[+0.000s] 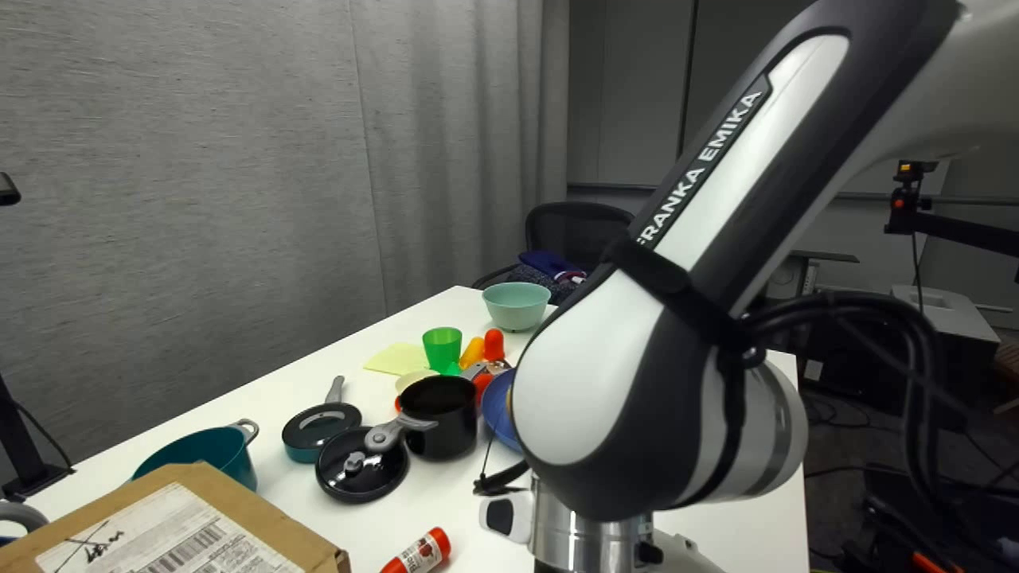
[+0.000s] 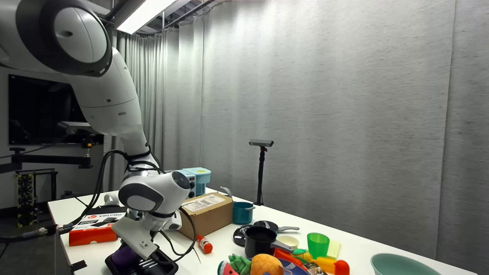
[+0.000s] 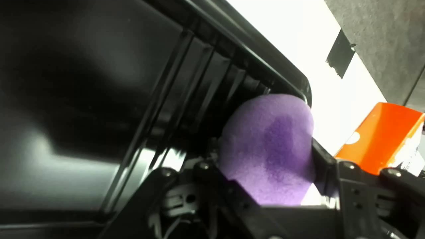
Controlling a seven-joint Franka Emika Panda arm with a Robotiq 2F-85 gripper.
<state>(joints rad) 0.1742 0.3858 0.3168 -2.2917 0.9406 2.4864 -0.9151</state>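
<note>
The gripper (image 3: 265, 156) is closing on the purple toy (image 3: 270, 132), which sits right between its fingers (image 3: 323, 166) (I can't tell its long way) at a corner of the black tray (image 3: 254, 43).

Exterior views share the table (image 1: 450, 497) — wrist view looks down.

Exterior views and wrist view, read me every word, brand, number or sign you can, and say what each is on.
"FRANKA EMIKA": on the robot arm.
"VELCRO": on the orange-and-white box.
Cardboard box: its label's print and scrawl are too small or blurred to read.
Red bottle: label print too small to read.
Wrist view: no readable text.
</note>
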